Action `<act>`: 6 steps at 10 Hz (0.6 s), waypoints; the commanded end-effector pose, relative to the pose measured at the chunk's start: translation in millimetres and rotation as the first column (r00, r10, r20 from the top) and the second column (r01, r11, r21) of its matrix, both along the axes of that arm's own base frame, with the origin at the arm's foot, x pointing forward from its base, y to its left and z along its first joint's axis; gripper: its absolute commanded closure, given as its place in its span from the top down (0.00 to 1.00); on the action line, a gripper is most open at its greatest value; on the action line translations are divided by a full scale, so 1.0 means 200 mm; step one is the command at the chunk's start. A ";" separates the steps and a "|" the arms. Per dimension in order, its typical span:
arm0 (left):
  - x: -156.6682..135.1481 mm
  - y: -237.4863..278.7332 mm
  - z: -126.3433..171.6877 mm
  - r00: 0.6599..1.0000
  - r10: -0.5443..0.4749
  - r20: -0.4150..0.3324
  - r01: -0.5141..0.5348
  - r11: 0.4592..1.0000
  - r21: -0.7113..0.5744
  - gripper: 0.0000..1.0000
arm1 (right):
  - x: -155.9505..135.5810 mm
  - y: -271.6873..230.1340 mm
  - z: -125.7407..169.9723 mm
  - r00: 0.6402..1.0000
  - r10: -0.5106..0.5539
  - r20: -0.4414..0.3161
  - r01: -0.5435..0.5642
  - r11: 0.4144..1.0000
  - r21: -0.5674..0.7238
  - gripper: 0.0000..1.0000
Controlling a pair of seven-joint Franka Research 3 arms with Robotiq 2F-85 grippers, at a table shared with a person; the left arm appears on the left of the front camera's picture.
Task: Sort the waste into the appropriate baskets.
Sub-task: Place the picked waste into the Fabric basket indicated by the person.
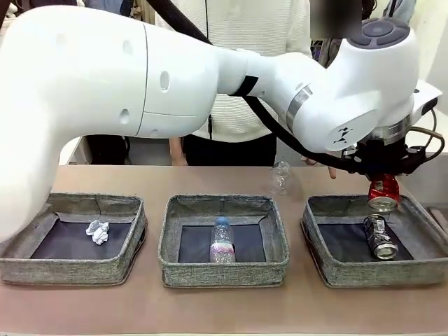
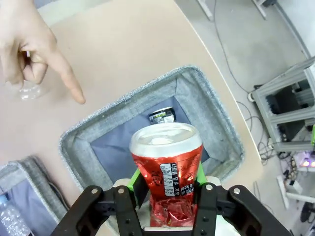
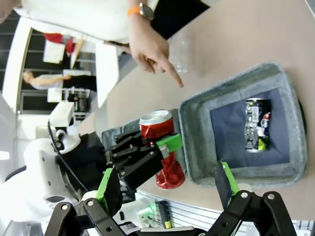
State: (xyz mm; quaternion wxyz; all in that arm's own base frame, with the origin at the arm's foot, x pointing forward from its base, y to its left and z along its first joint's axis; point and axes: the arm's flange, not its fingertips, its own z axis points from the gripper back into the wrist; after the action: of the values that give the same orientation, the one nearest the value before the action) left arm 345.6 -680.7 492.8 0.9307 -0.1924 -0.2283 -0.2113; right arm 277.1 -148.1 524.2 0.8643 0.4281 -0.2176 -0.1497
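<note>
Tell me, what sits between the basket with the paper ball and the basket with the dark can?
A third grey basket, holding a clear plastic bottle; the front view shows it.

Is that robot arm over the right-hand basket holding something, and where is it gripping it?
A crushed red can sits between the left gripper pads at its crumpled lower half; whether it is still pinched cannot be told. The right gripper holds nothing.
</note>
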 end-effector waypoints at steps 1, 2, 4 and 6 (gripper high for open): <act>0.01 -0.02 0.01 1.000 -0.006 0.008 0.006 1.000 0.024 0.95 | 0.00 -0.02 0.01 1.000 0.015 -0.006 -0.015 1.000 -0.002 1.00; 0.01 -0.02 0.02 1.000 -0.002 0.017 0.002 1.000 0.025 1.00 | 0.00 -0.02 0.01 1.000 0.015 -0.006 -0.015 1.000 -0.002 1.00; 0.01 -0.01 0.03 1.000 0.001 0.026 -0.002 1.000 0.020 1.00 | 0.00 -0.02 0.01 1.000 0.015 -0.006 -0.015 1.000 -0.002 1.00; 0.01 0.01 0.05 1.000 0.014 0.023 -0.015 1.000 0.008 1.00 | 0.00 -0.02 0.01 1.000 0.015 -0.006 -0.015 1.000 -0.002 1.00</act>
State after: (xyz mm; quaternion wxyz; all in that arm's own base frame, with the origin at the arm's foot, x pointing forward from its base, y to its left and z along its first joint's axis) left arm 346.1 -680.6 493.9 0.9309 -0.1912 -0.2286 -0.2110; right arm 277.0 -148.2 523.9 0.8651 0.4270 -0.2169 -0.1492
